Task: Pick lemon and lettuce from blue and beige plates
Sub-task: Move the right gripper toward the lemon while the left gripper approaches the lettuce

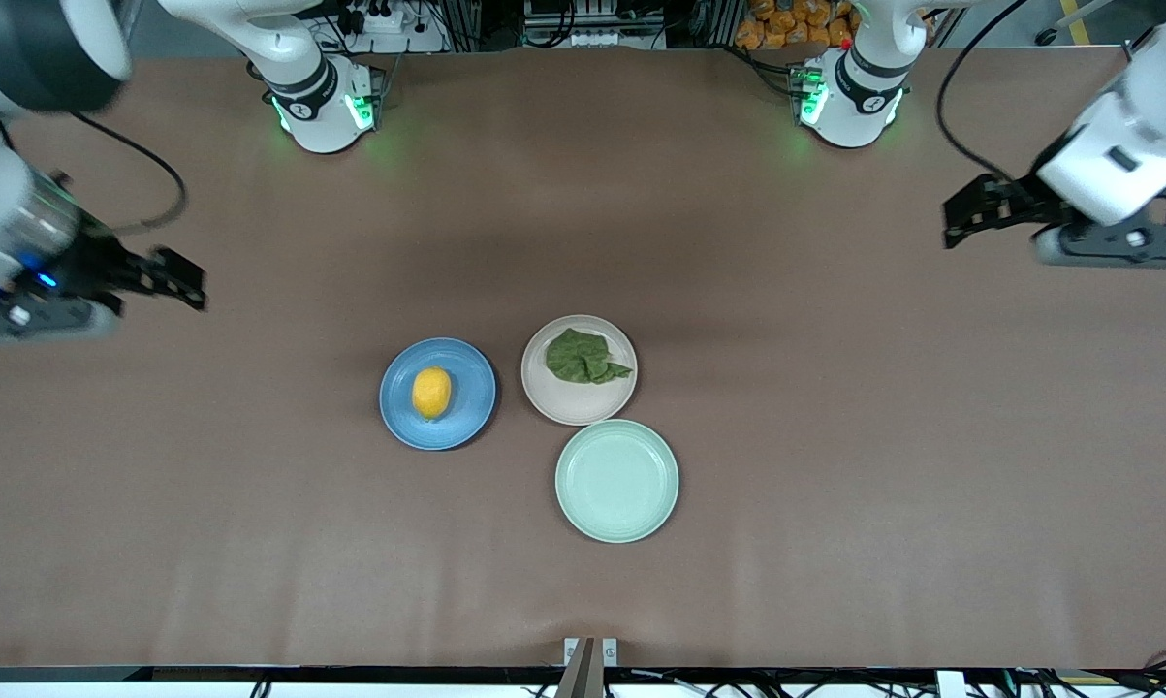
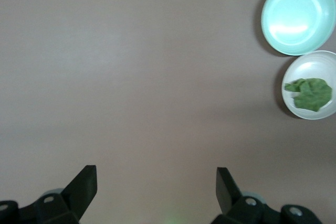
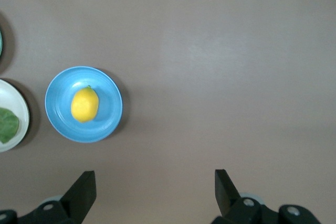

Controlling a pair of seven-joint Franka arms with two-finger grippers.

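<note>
The small oval yellow lemon (image 1: 431,393) rests on the round blue plate (image 1: 466,414), the wrinkled dark green lettuce leaf (image 1: 583,357) on the beige plate (image 1: 576,402), probably staged one per arm. Left gripper (image 1: 949,223) and right gripper (image 1: 198,288) hover over bare table at their own ends, fingers spread ready.

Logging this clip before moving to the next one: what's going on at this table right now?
Nothing is being handled yet. The small yellow lemon lies on the round blue plate, and the dark green wrinkled lettuce leaf lies on the pale beige plate beside it. A pale mint-green plate sits nearer the front camera. The left gripper and the right gripper both hang open over bare table at their own ends.
</note>
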